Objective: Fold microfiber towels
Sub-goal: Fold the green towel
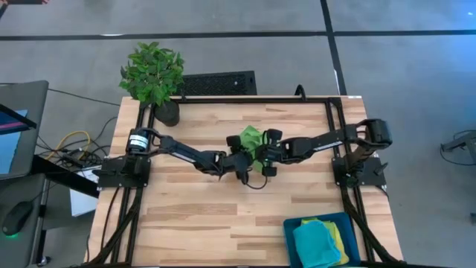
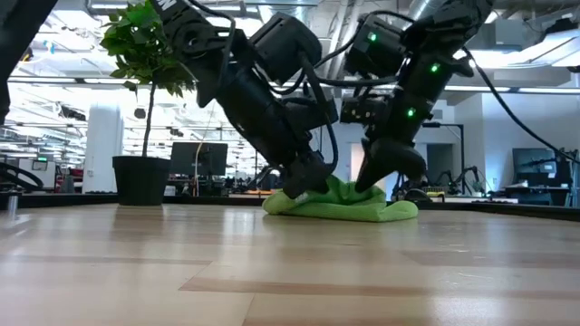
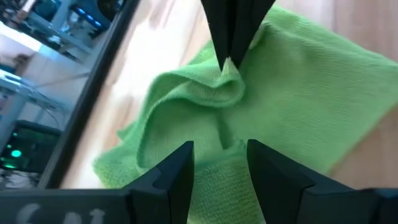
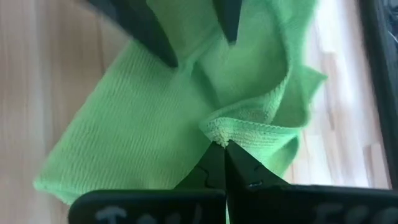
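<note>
A lime green microfiber towel point(image 1: 251, 138) lies crumpled on the wooden table's middle, resting on its underside point(image 2: 349, 210). My right gripper point(image 4: 221, 152) comes in from the table's right and is shut on a raised fold of the towel. My left gripper point(image 3: 219, 165) comes in from the table's left and is open. Its two fingers point(image 3: 180, 171) stand on either side of a strip of the same towel, opposite the right gripper. A turquoise towel point(image 1: 316, 246) and a yellow towel point(image 1: 340, 237) lie in a blue bin. My right gripper pinches a folded edge of the green towel point(image 4: 217, 129) between its two fingertips, slanting down from the table's right side. The cloth rises into a ridge point(image 3: 214, 87) at the fingers, and the rest of the towel lies slack on the table. My left gripper's open fingertips point(image 4: 168, 56) stand at the towel's surface; whether they touch it I cannot tell.
A blue bin point(image 1: 291, 227) sits at the table's near right corner. A potted plant point(image 1: 155, 74) stands at the far left corner, with a black grille point(image 1: 219, 82) beside it. Black rails point(image 1: 335, 126) run along the table's sides. Bare wood lies near the front edge.
</note>
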